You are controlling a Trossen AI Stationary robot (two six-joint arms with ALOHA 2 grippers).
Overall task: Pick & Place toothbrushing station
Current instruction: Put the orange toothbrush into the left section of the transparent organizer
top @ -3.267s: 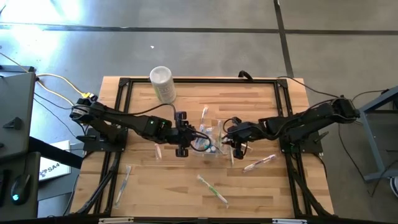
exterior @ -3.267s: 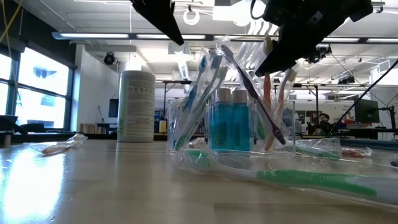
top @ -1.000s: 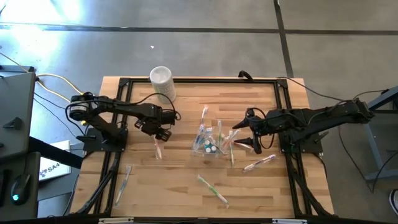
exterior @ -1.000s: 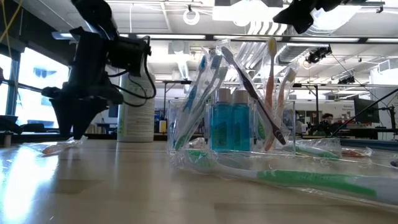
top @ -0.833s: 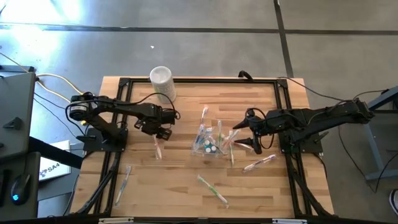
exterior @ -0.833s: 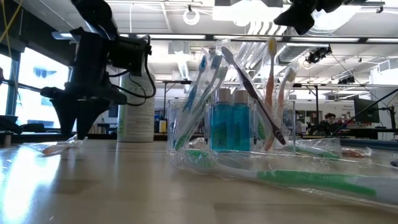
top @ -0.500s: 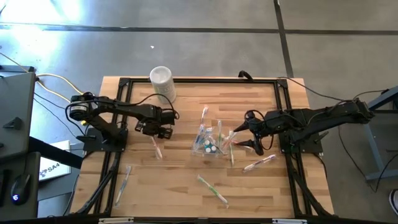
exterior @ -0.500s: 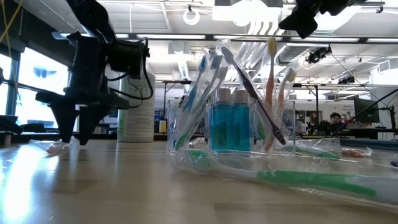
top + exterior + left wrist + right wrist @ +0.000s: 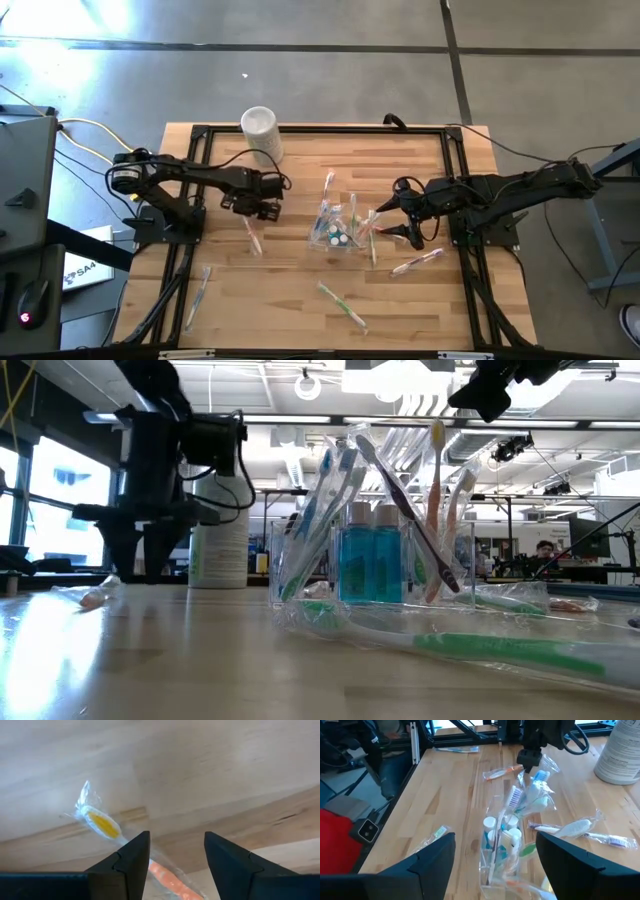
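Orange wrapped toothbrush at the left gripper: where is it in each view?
High view: orange toothbrush left of centre, just below the left gripper.
Low view: toothbrush far left on the tabletop.
Left wrist view: toothbrush between the open fingers.
Right wrist view: toothbrush across the table.
Shared landmark: left gripper.

The whole worktop (image 9: pixel 300 290) is seen straight down from above, while it is skimmed level from its surface, very near the clear plastic cup (image 9: pixel 372 565). That cup (image 9: pixel 502 845) is shared with the right wrist view; wood is faced closely by the left wrist camera.
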